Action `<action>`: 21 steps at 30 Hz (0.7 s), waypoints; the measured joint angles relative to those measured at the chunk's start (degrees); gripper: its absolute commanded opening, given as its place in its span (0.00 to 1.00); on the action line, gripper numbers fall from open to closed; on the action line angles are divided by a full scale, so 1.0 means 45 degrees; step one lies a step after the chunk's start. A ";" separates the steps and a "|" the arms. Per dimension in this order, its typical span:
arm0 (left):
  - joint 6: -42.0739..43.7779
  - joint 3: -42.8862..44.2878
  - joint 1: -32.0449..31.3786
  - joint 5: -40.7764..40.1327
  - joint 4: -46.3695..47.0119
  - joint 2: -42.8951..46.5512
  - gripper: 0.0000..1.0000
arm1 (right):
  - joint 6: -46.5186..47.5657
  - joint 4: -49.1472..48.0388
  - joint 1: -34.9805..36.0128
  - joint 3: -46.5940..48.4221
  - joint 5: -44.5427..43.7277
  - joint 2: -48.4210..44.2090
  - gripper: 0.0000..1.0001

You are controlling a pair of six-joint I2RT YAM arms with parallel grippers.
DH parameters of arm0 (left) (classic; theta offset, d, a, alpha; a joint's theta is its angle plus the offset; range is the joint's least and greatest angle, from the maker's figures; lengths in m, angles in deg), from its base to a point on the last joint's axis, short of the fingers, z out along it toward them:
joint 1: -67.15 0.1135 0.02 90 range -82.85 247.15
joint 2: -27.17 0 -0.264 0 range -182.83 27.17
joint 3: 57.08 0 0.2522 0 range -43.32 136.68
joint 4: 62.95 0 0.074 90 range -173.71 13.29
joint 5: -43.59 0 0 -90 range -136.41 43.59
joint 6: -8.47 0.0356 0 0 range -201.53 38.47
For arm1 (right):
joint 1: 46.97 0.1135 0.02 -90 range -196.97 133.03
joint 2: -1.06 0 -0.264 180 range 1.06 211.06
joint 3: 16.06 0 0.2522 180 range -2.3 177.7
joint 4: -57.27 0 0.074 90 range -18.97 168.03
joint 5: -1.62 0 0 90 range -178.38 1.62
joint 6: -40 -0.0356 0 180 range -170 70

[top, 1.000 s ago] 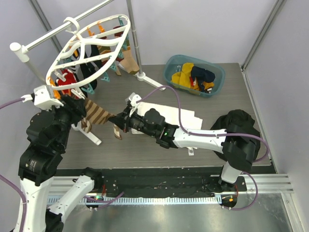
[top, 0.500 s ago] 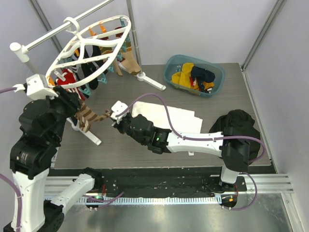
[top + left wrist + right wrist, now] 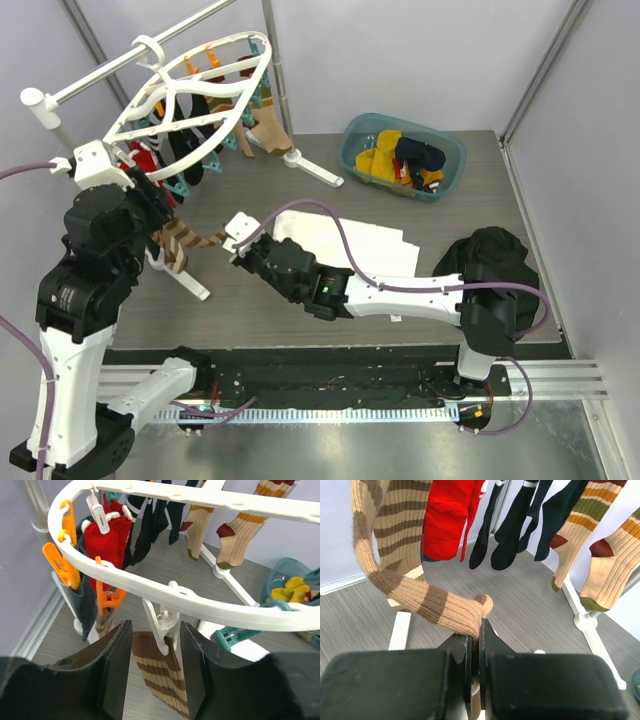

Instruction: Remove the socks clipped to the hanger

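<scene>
The hanger is smooth, glossy white plastic, its orange clips equally shiny. The striped sock is ribbed matt knit; the red sock looks fleecier. The tabletop is matt grey wood grain; the far-right basin, translucent teal plastic.

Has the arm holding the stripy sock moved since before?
Yes. The right gripper has turned almost on the spot, still pinching the striped sock.
</scene>
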 measured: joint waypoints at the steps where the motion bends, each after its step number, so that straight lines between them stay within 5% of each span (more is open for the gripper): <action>1: 0.0073 0.0015 0.0000 -0.0092 0.0005 -0.0049 0.49 | 0.0019 0.0000 0.0015 0.0000 -0.0005 0.0000 0.01; 16: 0.0806 -0.0175 0.0000 -0.0389 0.0631 -0.0369 0.50 | 0.0063 0.0000 0.0199 0.0117 0.0000 0.0389 0.01; 21: 0.1069 -0.0369 0.0000 -0.0525 0.0971 -0.0374 0.26 | 0.0063 0.0000 0.0243 0.0126 0.0000 0.0432 0.01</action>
